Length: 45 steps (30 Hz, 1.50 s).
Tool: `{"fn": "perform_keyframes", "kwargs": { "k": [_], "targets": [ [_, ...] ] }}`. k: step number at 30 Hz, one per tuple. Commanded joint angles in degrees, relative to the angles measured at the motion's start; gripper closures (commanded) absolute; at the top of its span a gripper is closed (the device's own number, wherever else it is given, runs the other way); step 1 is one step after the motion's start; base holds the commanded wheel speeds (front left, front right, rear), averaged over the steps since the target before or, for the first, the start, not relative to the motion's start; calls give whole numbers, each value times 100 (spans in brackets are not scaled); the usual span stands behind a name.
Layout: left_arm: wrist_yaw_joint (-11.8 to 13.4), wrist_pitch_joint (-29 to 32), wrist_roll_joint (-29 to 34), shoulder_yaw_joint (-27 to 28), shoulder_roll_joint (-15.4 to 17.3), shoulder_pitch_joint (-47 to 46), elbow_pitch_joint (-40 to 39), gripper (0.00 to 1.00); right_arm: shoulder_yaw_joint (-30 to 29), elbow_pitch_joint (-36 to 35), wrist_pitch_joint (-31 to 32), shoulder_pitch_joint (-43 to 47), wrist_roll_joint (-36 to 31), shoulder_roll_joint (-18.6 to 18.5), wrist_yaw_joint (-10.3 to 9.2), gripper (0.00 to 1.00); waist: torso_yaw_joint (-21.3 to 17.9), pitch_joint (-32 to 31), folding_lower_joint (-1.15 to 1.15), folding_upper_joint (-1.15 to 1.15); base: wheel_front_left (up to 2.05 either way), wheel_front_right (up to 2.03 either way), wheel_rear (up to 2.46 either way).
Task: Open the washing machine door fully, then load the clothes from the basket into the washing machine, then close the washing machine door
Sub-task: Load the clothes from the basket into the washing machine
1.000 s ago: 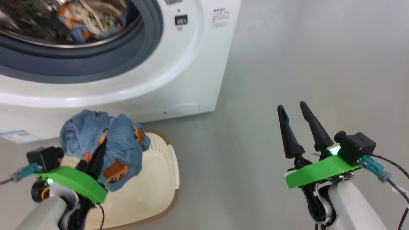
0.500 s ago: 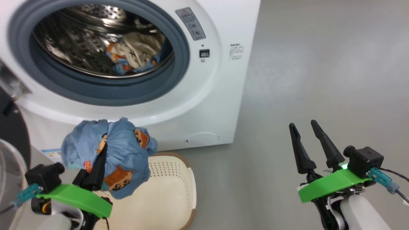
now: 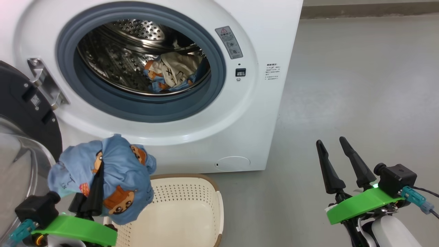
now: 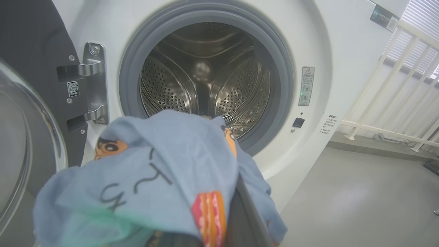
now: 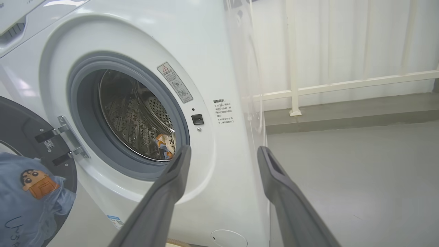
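Now my left pincer (image 3: 97, 187), clenched on the clothes (image 3: 116, 171), is nearer; the washing machine (image 3: 260, 103) opens farther and rightward; my right pincer (image 3: 331, 144) hangs released.

The clothes (image 3: 118, 178) wrap the left gripper (image 3: 97, 183), hiding one finger. The head view's edges cut off the washing machine door (image 3: 24, 109) and the basket (image 3: 192, 197).

White washing machine (image 3: 274, 41), blue printed clothes (image 3: 123, 171), cream basket (image 3: 192, 199)
The washing machine's gasket (image 3: 144, 115) is grey-blue, its perforated drum (image 3: 109, 61) silvery, its door (image 3: 20, 99) glossy black. The clothes are light blue with orange-brown cartoon figures. The basket's walls are dotted with holes, its rim brown. The floor (image 3: 360, 85) is plain grey.
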Motion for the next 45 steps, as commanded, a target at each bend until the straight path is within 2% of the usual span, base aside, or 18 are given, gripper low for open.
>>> {"fn": "perform_keyframes", "kwargs": {
  "k": [1,10,19,26,34,45],
  "targets": [
    [15,-52,84,283,116,-130,-183,100,113,-146,-46,-32,89,-66,43,0,0,-9,0,0,0,0,0],
    [-47,-52,163,337,57,-207,-193,100,138,-157,-46,-59,80,-91,43,0,-64,56,0,0,0,0,0],
    [-188,-8,269,258,88,-789,143,100,274,-174,-46,-223,-8,-63,43,0,-203,293,0,0,0,0,0],
    [-472,130,325,143,43,-1842,831,100,217,-266,-46,-371,-181,58,43,0,-309,831,0,0,0,0,0],
    [-750,209,464,-65,43,-3411,2186,100,298,-380,-46,-673,-476,352,43,0,-583,1635,0,0,0,0,0],
    [-852,352,360,-358,309,-5193,3446,100,321,-592,-46,-875,-702,549,43,0,-1140,2597,0,0,0,0,0]
  ]
}}
